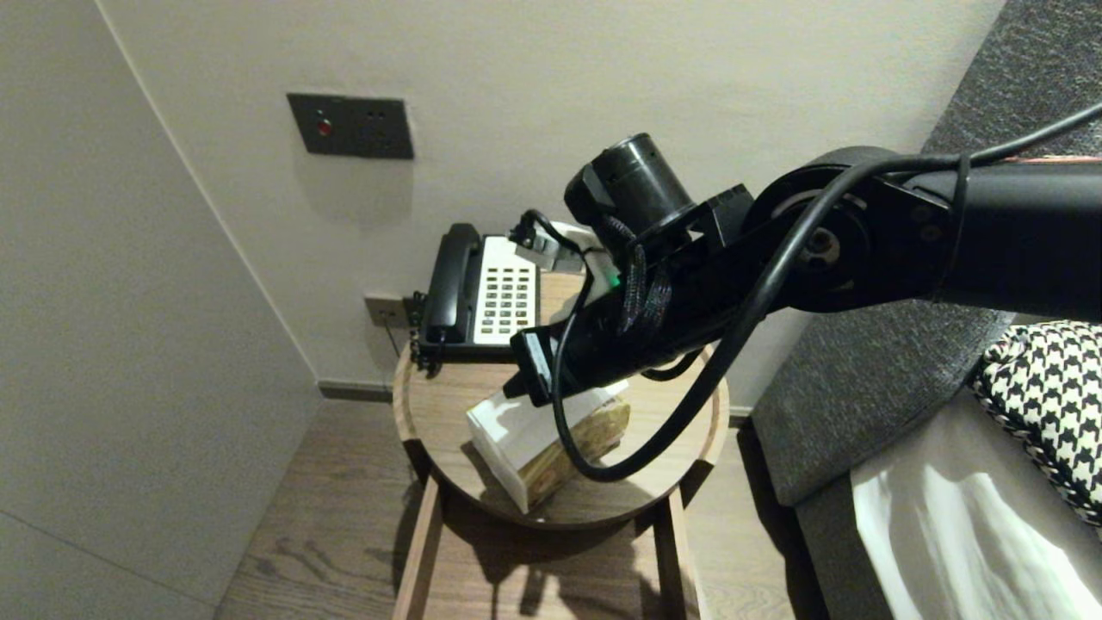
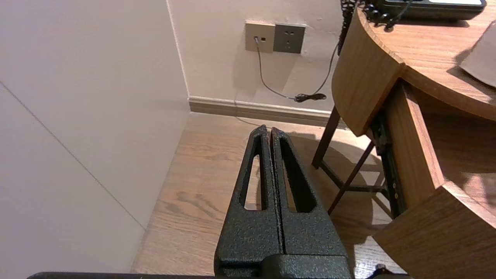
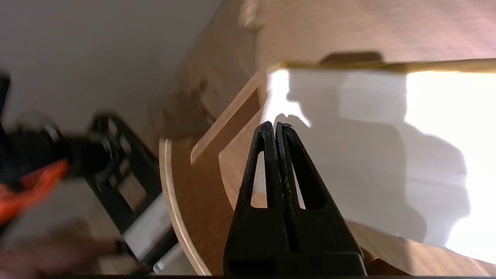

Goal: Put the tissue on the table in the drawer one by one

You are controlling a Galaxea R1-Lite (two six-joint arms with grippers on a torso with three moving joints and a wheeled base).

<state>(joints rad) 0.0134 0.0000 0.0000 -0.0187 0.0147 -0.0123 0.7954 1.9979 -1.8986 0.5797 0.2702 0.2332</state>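
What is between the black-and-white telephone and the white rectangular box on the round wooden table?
Just bare wood of the round wooden table, in the head view. The shut right gripper is close by the white rectangular box.

Just under my right gripper (image 3: 275,124) the white box (image 1: 516,439) crowds the round table (image 1: 435,405), the telephone (image 1: 482,293) walls off the back, and bare wood lies between.
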